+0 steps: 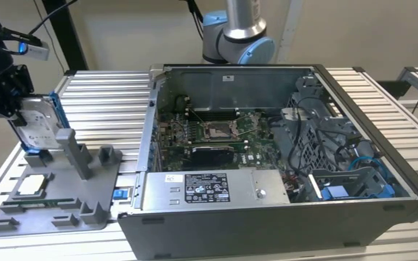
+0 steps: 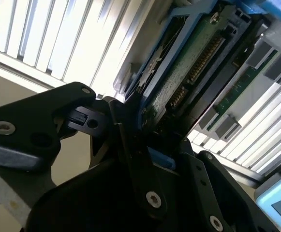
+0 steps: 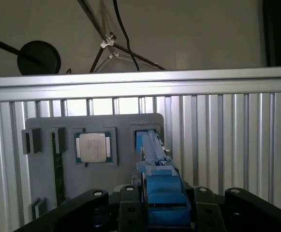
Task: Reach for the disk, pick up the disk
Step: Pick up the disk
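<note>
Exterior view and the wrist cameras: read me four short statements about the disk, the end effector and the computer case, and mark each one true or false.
1. The disk stands upright on edge. True.
2. The end effector hangs over the computer case. False: it is shut on the disk at the grey fixture, at the exterior view's left, away from the case.
3. The square chip lies flat in the grey fixture. True.
4. The computer case is closed. False: its side is open and the motherboard shows.
</note>
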